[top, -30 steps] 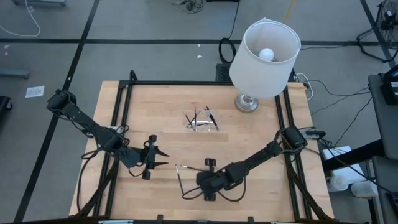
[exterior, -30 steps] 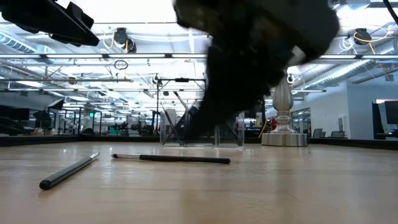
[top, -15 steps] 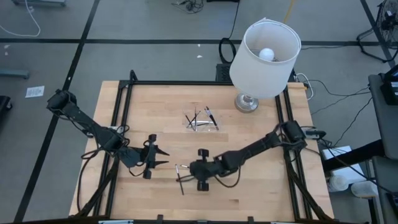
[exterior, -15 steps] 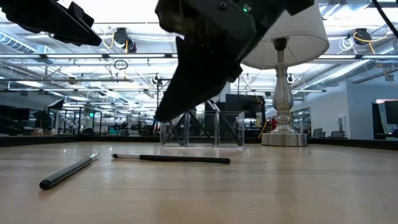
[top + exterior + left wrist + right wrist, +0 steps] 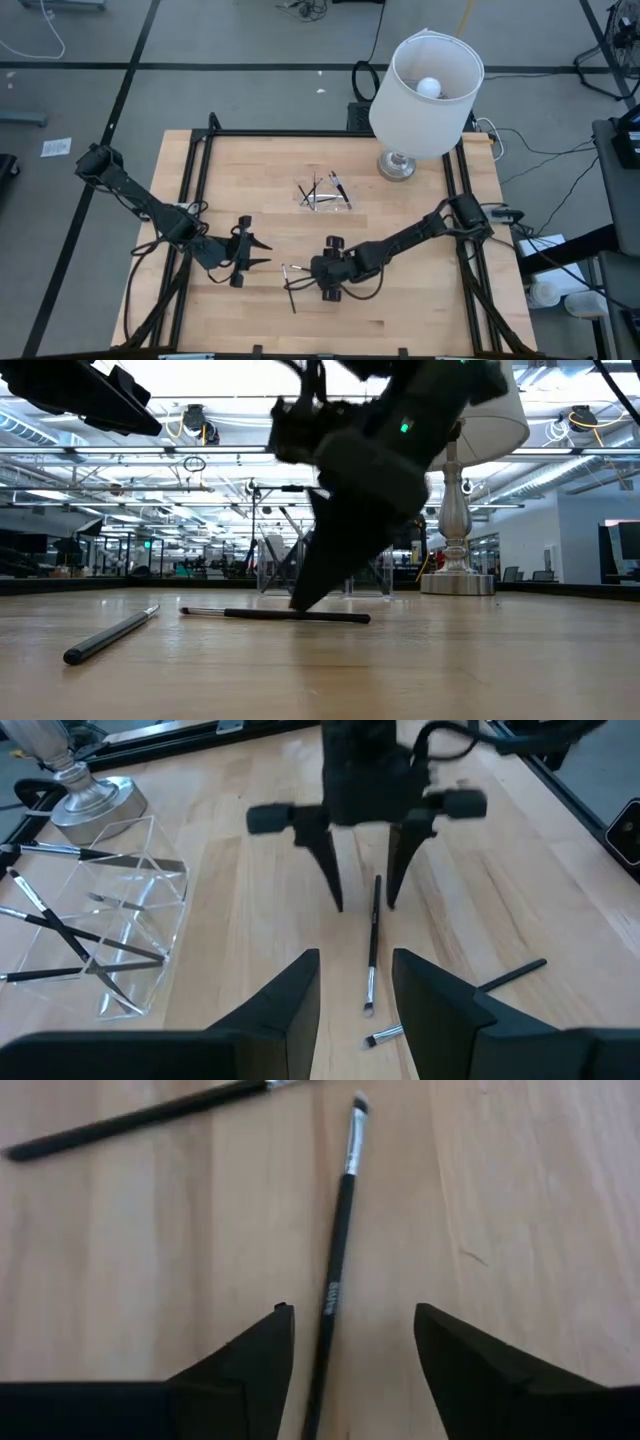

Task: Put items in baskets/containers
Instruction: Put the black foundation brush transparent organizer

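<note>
my right gripper (image 5: 355,1345) is spread wide now, where a second ago it was shut and off near the table's front edge. since then it has swung in over the nearer brush (image 5: 335,1295) and come down, so that in the right wrist view the dark handle runs up between my two fingers (image 5: 250,1360) without touching either. the left wrist view shows the same from the other side: my fingertips stand on either side of that brush (image 5: 372,935), tips low to the wood. in the low view they reach almost to the handle (image 5: 275,615) lying flat on the table (image 5: 250,180).

i read this as lined up for a pick, not yet a grasp; nothing is held. the second loose brush (image 5: 140,1118) lies just beyond, angled away, and it shows at the left of the low view (image 5: 110,635) too.

the clear tray (image 5: 120,910) sits well apart, farther back by the lamp (image 5: 425,95), with several brushes already crossed inside it (image 5: 325,192). so two items look left to move.

my left gripper (image 5: 248,255) hangs over the table to the left, part open and empty, pointing toward the work.

closing squarely matters next: the handle is thin and round, and it could roll.
</note>
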Controlling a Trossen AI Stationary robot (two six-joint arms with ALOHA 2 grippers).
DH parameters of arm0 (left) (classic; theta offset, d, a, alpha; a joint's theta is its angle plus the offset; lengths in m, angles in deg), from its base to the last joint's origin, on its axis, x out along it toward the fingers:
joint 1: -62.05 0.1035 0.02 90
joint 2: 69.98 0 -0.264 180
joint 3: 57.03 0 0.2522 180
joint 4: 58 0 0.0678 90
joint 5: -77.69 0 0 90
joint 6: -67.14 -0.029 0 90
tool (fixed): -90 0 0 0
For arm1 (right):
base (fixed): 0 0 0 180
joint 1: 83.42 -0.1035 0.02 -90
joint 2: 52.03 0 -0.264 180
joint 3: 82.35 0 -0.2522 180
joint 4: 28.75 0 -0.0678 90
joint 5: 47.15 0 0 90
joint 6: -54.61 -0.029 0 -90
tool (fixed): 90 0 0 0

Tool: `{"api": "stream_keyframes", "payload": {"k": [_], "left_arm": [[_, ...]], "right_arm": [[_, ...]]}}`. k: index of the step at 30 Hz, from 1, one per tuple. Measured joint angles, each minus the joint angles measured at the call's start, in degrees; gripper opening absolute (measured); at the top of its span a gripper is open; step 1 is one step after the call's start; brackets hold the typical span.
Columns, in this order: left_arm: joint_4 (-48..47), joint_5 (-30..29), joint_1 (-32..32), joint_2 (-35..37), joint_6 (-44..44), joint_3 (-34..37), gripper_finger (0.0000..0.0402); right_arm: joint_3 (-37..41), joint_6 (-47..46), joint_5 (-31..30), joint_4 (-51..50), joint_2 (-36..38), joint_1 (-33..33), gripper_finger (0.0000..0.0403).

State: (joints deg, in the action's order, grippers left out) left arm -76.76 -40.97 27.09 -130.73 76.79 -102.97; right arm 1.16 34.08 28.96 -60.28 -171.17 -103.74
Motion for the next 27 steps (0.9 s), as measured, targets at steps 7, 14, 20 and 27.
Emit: {"api": "stream_keyframes", "payload": {"k": [7,14,20,27], "left_arm": [[0.8,0.0,0.0,0.0,-0.1,0.4,0.0136],[1.8,0.0,0.0,0.0,-0.4,1.3,0.0136],[2.4,0.0,0.0,0.0,-0.5,1.3,0.0136],[4.6,-1.2,0.0,0.0,-1.2,1.4,0.0136]], "right_arm": [[2.5,-2.7,-2.6,1.8,-1.6,0.5,0.0164],[6.7,-5.6,-0.8,8.2,-1.5,1.7,0.0079],[9.2,-5.9,-1.2,12.3,-1.5,1.9,0.0009],[9.7,-3.1,-3.5,18.0,-0.4,1.2,0.0003]]}}
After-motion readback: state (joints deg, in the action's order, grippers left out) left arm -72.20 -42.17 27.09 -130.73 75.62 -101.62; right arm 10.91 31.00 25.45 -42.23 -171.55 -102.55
